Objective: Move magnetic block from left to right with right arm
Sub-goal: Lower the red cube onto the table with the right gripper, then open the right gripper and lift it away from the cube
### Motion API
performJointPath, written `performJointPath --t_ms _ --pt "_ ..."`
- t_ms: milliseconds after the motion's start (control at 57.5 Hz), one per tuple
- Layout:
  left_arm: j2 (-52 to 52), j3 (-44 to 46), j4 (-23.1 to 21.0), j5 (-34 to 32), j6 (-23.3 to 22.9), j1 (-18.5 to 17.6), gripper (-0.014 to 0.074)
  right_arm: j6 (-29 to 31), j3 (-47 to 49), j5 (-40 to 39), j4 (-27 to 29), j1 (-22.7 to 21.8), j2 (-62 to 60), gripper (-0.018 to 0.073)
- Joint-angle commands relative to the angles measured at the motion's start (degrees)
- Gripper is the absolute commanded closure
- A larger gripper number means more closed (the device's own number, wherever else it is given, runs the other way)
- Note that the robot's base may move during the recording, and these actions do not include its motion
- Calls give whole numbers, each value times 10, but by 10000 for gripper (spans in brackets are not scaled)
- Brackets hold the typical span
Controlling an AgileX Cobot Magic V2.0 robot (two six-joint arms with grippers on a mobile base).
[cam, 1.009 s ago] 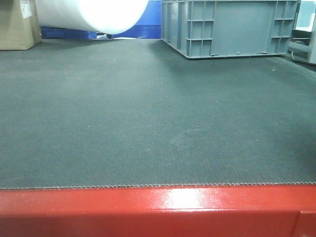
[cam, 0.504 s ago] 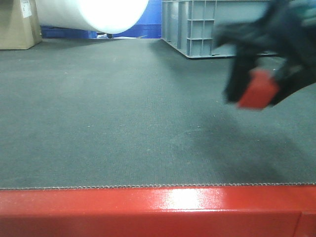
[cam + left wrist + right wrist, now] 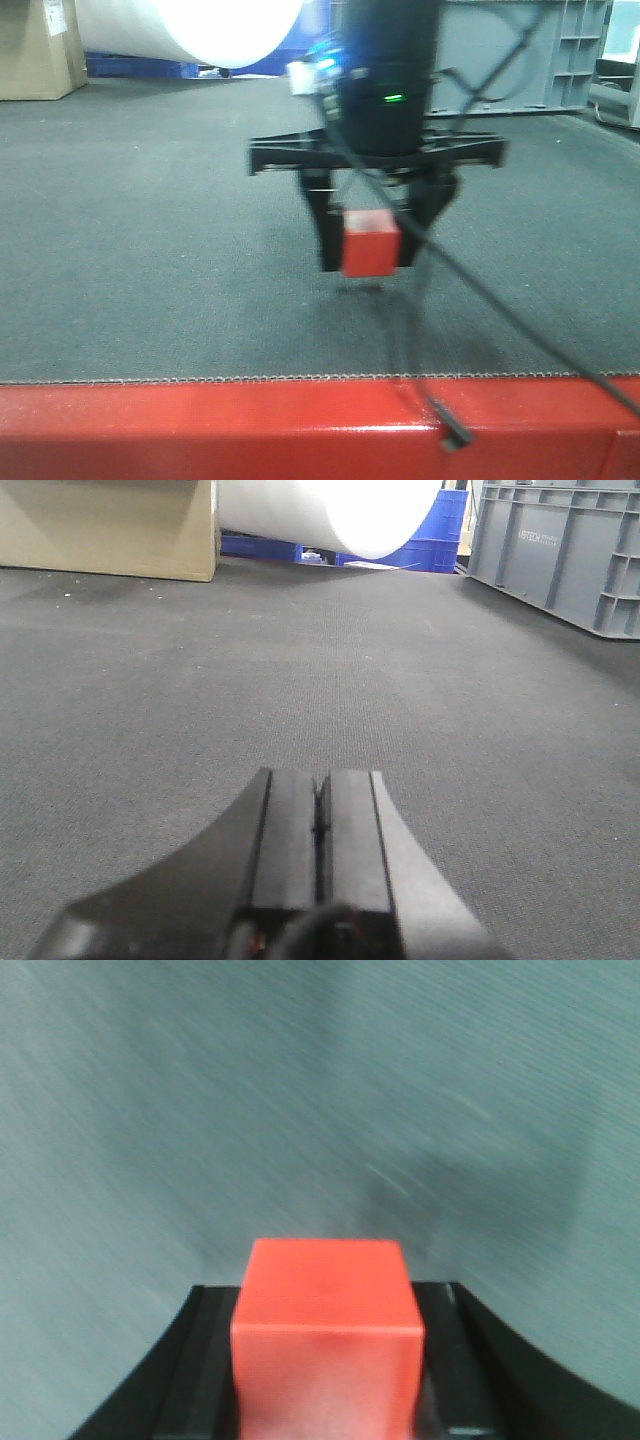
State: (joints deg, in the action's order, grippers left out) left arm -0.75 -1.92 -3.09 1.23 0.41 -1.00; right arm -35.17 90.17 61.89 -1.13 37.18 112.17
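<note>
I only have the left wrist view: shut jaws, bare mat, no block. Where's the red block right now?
Observer: The front view shows the magnetic block clamped between the right arm's jaws, over the middle of the mat.
Operator: Resting on the mat or lifted?
Observer: It looks lifted. In the front view a shadow lies on the mat just below it, with a gap between them.

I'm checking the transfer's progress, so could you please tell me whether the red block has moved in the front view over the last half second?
Yes. The magnetic block, held in the right tool, has shifted leftward in the front view, away from the grey crate, toward the frame's centre.
</note>
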Motion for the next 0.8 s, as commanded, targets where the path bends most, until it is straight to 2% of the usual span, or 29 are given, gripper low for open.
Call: performJointPath --t_ms 0,261,365,574,783 --pt "-6 -4 -1 -45 -4 1 722 -23 60 25 -1 5 -5 225" --pt "-6 -4 -1 -45 -4 1 722 -64 109 48 -1 16 34 221" --pt "-6 -4 -1 -45 -4 1 722 -64 109 48 -2 17 39 179" --pt "-6 -4 -1 -45 -4 1 722 -63 109 46 -5 17 40 29" --pt "-6 -4 -1 -45 -4 1 722 -63 110 46 -5 17 32 20"
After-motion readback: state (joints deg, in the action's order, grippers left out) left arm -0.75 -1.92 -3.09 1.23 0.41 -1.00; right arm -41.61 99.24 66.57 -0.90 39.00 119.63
